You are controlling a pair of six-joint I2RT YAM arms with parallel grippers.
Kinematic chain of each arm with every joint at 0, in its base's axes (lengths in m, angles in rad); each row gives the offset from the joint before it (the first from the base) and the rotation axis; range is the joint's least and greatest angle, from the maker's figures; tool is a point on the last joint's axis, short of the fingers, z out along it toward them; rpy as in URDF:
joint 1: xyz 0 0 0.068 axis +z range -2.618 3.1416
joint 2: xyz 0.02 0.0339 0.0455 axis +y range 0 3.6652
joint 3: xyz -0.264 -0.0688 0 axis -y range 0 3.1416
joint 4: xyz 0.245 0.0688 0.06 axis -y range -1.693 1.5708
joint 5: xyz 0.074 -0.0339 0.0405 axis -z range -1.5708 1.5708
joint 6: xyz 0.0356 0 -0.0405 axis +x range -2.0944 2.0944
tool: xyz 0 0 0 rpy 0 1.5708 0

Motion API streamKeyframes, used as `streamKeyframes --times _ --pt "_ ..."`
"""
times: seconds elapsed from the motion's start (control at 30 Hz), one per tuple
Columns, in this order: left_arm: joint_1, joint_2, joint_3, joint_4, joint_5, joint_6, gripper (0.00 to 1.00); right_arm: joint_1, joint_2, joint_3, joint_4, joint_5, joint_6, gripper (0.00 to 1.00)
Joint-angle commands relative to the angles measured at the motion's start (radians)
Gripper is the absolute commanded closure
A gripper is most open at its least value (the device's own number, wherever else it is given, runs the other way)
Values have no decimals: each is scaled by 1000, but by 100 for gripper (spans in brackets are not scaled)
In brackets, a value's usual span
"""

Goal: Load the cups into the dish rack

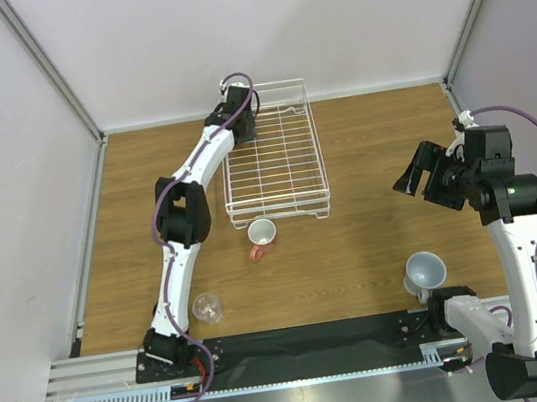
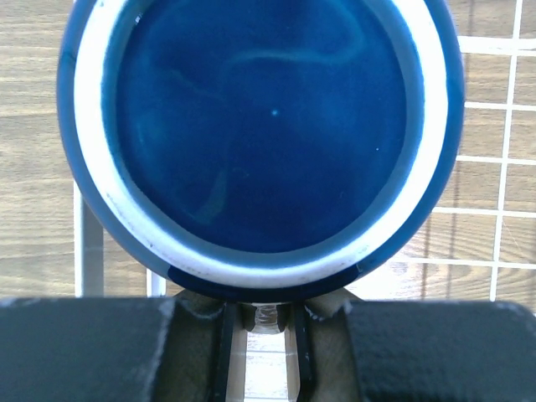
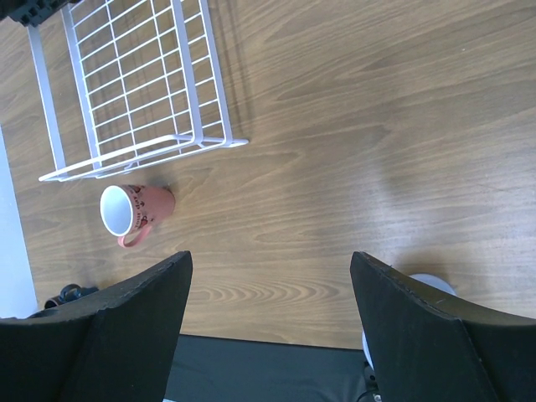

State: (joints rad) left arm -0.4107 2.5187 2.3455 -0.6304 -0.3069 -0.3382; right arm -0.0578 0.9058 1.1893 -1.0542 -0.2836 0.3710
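Note:
My left gripper (image 1: 243, 122) reaches to the far left corner of the white wire dish rack (image 1: 289, 201). In the left wrist view it (image 2: 267, 318) is shut on the near side of the navy mug (image 2: 260, 126), which fills the frame mouth-down over the rack wires (image 2: 502, 159). My right gripper (image 1: 416, 171) hangs open and empty above the right side of the table (image 3: 270, 260). The salmon-pink cup (image 1: 262, 232) (image 3: 134, 209) stands upright just in front of the rack (image 3: 144, 157). The light grey mug (image 1: 426, 270) and the glass tumbler (image 1: 207, 307) stand near the front edge.
A black mat (image 1: 310, 341) runs along the near edge between the arm bases. White walls and metal posts enclose the wooden table (image 1: 362, 147) on three sides. The grey mug stands close to the right arm's base.

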Motion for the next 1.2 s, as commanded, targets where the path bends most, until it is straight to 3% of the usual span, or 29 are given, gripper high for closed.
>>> streamKeyframes --times 0.0,0.13,0.33,0.43,0.53,0.63,0.97,1.17 --pt "4 -11 75 83 -8 8 100 -8 -13 1 36 -22 5 17" --pt "3 -4 74 74 6 2 98 -11 -12 -2 39 -25 5 17" --pt "4 -6 74 78 -1 13 85 -16 -10 -3 40 -26 6 17" --pt "3 -4 74 77 5 16 76 -16 -8 -3 46 -28 6 17" --pt "4 -3 71 75 15 18 55 -17 -5 -2 46 -32 3 17" --pt "3 -4 69 81 20 28 48 -17 -5 1 48 -32 3 17" --pt "4 -43 57 75 61 -7 41 -17 1 16 46 -32 3 17" --pt "4 -110 26 57 77 -65 27 -17 10 30 39 -28 19 17"
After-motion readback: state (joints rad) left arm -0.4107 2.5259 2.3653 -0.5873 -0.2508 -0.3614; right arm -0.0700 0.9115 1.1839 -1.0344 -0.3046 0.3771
